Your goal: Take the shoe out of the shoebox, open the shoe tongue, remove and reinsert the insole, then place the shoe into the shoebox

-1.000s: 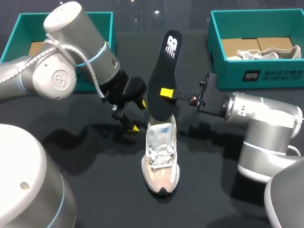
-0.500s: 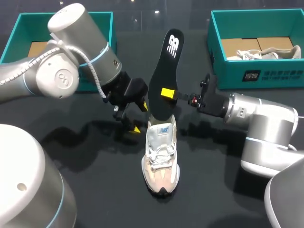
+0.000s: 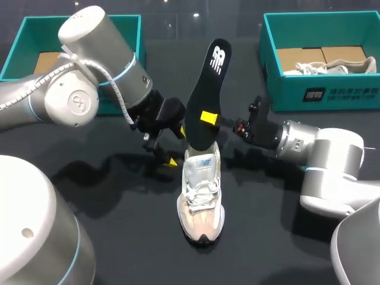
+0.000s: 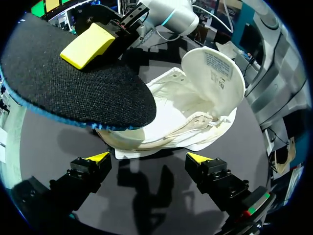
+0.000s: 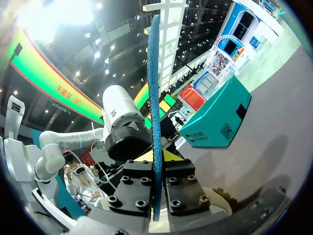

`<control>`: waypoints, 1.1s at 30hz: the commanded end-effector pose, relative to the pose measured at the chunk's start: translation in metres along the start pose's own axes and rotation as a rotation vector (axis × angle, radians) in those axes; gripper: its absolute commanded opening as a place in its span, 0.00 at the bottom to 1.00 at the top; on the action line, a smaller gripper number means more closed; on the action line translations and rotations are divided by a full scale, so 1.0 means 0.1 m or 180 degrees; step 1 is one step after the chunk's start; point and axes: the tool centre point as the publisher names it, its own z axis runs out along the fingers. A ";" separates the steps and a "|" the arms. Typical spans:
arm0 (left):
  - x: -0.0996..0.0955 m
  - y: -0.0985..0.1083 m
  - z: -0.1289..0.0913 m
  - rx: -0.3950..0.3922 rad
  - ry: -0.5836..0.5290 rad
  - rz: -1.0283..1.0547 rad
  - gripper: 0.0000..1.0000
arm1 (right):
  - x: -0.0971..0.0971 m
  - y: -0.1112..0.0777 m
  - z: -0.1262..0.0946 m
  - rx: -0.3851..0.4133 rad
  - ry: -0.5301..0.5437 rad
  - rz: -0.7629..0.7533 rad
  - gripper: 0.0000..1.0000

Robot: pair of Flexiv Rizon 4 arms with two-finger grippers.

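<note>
A white and beige shoe lies in the middle of the black table, toe toward the front edge. A black insole stands nearly upright over its heel opening, lower end at the collar. My right gripper is shut on the insole's middle, one yellow tip on its face. In the right wrist view the insole shows edge-on, clamped by the gripper. My left gripper hangs open just left of the heel. From the left wrist its gripper stands wide before the shoe, under the insole.
A teal shoebox stands at the back left behind my left arm. A second teal shoebox at the back right holds another pale shoe. The table in front of the shoe is bare.
The insole's top has leaned a little to the right and my right wrist has dropped slightly. My left gripper has edged a bit closer to the shoe's heel.
</note>
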 end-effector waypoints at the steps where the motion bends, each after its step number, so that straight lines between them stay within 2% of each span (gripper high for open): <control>1: 0.06 0.01 -0.01 -0.0009 -0.0034 0.0007 1.00 | -0.07 0.00 0.04 0.0070 0.0068 -0.0137 0.00; 11: 0.07 0.00 -0.01 -0.0010 -0.0039 0.0013 1.00 | -0.07 0.00 0.04 0.0070 0.0068 -0.0137 0.00; 13: 0.07 0.00 -0.01 -0.0010 -0.0039 0.0013 1.00 | -0.07 -0.01 -0.01 0.0013 0.0228 -0.0193 0.00; 23: 0.07 0.00 -0.01 -0.0010 -0.0039 0.0013 1.00 | -0.10 -0.05 -0.06 -0.0075 0.0311 -0.0348 0.00; 33: 0.07 0.00 -0.01 -0.0010 -0.0039 0.0013 1.00 | -0.08 -0.06 -0.06 -0.0050 0.0216 -0.0446 0.00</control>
